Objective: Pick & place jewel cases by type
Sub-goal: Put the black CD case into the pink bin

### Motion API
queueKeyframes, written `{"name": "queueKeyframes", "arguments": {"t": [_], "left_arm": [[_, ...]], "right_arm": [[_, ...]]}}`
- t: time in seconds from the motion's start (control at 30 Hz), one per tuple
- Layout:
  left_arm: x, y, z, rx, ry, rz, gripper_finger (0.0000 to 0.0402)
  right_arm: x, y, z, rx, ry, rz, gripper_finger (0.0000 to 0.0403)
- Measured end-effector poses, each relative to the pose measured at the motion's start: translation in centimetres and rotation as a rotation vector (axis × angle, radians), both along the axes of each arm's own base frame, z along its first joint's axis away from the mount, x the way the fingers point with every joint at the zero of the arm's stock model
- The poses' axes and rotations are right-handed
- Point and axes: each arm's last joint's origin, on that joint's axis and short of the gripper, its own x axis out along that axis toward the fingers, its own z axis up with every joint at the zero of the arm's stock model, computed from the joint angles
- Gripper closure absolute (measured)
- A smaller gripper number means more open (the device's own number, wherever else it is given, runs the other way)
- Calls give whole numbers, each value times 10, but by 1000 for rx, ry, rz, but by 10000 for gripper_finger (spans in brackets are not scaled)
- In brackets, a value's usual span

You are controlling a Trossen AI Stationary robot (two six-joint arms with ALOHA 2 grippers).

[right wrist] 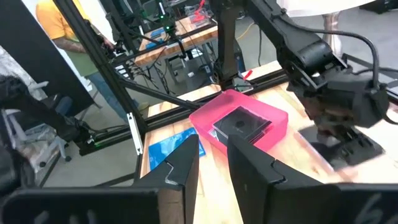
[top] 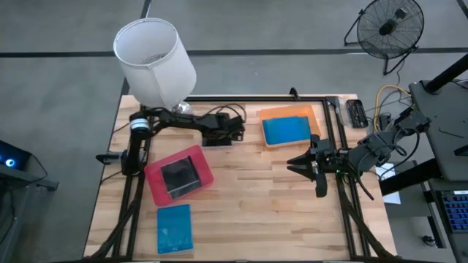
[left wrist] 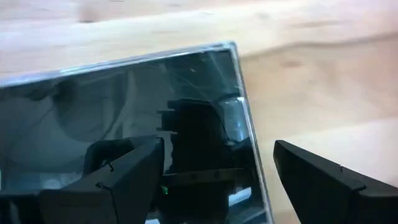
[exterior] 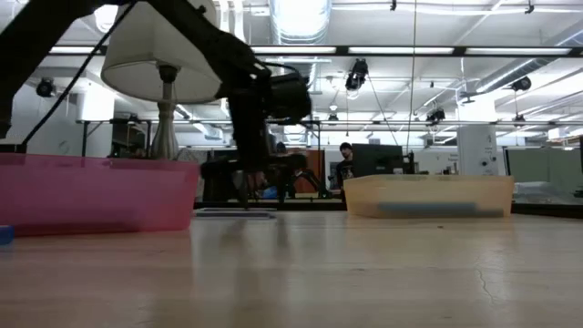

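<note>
A dark jewel case point(left wrist: 124, 99) lies flat on the table point(top: 278, 212) at the far middle, also seen as a thin slab in the low view point(exterior: 235, 213). My left gripper point(left wrist: 217, 180) hangs open just above it, one finger over the case and the other over bare wood past the case's edge point(left wrist: 245, 124). Whether it touches the case I cannot tell. Another dark case point(top: 179, 175) lies in the pink tray point(top: 155, 186). A blue case point(top: 287, 130) lies in the orange tray point(top: 289, 112). A second blue case point(top: 174, 228) lies on the table near the front left. My right gripper point(right wrist: 213, 168) waits raised at the right, narrowly open, holding nothing.
A lamp with a white shade point(top: 155, 58) stands at the far left corner. A black frame rail point(top: 340, 139) runs along the far and right sides. A small black device point(top: 356, 113) lies at the far right. People stand in the room beyond point(right wrist: 53, 25).
</note>
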Motion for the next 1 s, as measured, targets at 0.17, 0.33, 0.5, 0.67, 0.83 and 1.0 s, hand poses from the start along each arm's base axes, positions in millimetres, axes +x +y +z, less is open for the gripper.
{"name": "queueKeyframes", "arguments": {"t": [0.17, 0.33, 0.5, 0.67, 0.83, 1.0], "left_arm": [[32, -19, -7, -13, 48, -70, 109], [54, -40, -3, -30, 75, -130, 109], [69, -63, 11, -57, 14, -182, 109], [74, -86, 23, -74, -32, -199, 109], [76, -116, 24, -124, -70, -202, 109], [75, -141, 23, -141, -84, -194, 109]], "right_arm": [[0, 0, 0, 1, 0, 3, 323], [0, 1, 0, 9, 4, 23, 316], [0, 1, 0, 8, 4, 25, 311], [0, 1, 0, 6, 4, 26, 317], [0, 1, 0, 23, 4, 23, 321], [0, 1, 0, 41, -2, 21, 315]]}}
